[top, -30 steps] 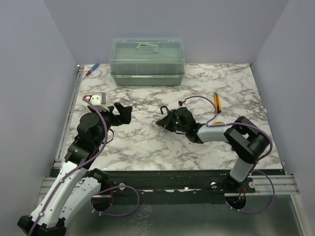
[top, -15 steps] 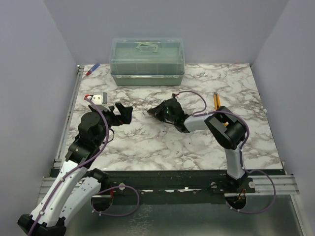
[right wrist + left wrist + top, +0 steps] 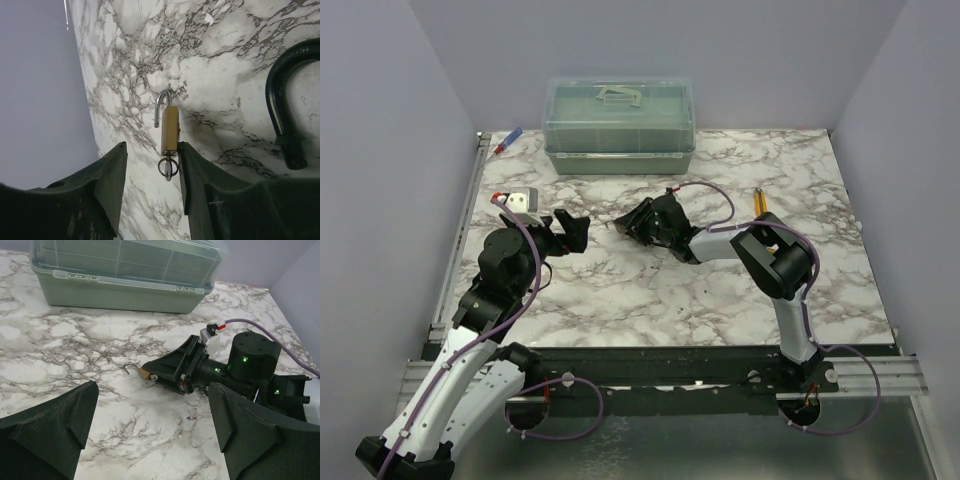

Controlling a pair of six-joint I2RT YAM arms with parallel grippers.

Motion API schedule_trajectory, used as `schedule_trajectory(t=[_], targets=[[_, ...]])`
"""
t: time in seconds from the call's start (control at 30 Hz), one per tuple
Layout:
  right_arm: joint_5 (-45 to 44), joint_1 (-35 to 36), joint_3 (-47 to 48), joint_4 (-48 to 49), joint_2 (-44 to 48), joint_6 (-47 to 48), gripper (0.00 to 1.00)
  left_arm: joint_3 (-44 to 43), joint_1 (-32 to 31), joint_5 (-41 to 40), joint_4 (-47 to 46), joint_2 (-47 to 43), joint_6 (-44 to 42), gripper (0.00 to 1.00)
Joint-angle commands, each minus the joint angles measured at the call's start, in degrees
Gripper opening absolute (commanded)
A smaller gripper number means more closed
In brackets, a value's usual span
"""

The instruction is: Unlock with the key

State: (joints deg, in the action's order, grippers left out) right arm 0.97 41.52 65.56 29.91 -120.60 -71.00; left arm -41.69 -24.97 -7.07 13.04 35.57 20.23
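In the right wrist view a small brass padlock (image 3: 169, 129) lies on the marble with its silver shackle (image 3: 161, 106) swung open. The key (image 3: 168, 167), round-headed with a wire ring, sticks out of the padlock's bottom end. My right gripper (image 3: 151, 172) is open around the key. Its right finger (image 3: 200, 185) is against the padlock's corner and its left finger (image 3: 107, 182) stands clear. In the top view the right gripper (image 3: 632, 226) reaches to the table's middle. My left gripper (image 3: 572, 229) hovers wide open to the left of it, holding nothing.
A black padlock shackle (image 3: 280, 95) lies just right of the right gripper. A green lidded box (image 3: 618, 125) stands at the back. A blue and red pen (image 3: 508, 141) lies far left, a yellow tool (image 3: 761, 205) right of centre.
The right arm has swung left and toward the back of the table, and its jaws have opened off the key. The left arm has not moved.
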Motion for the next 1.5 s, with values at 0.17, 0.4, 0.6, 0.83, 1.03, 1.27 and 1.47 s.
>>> schedule_trajectory(t=[0.17,0.4,0.6,0.83,1.03,1.27,1.47], targets=[[1.48,-0.30,-3.24,-3.78,2.76,1.44,0.61,0.61,0.27,0.83,0.23,-0.32,-1.11,0.99],[0.21,-0.35,-7.02,-8.12,9.50,6.40,0.76,0.63,0.34,0.18,0.29,-0.15,-1.43,0.99],[-5.31,-0.32,-11.65,-13.69,20.57,11.99,0.81,0.81,0.40,-0.84,0.32,-0.02,-1.74,0.99],[-8.73,-0.37,-19.59,-15.91,37.55,24.66,0.81,0.96,0.46,-2.86,0.25,0.60,-2.01,0.99],[-11.56,-0.33,-23.82,-20.97,52.46,33.54,1.00,1.24,0.54,-6.50,0.41,0.45,-1.40,0.99],[-15.09,-0.32,-30.98,-24.74,73.24,40.05,1.00,0.05,0.46,-7.34,0.71,0.83,-3.78,0.99],[-18.81,-0.30,-31.66,-36.35,83.46,36.92,1.00,0.38,0.48,-12.83,0.06,2.45,-4.85,0.99]])
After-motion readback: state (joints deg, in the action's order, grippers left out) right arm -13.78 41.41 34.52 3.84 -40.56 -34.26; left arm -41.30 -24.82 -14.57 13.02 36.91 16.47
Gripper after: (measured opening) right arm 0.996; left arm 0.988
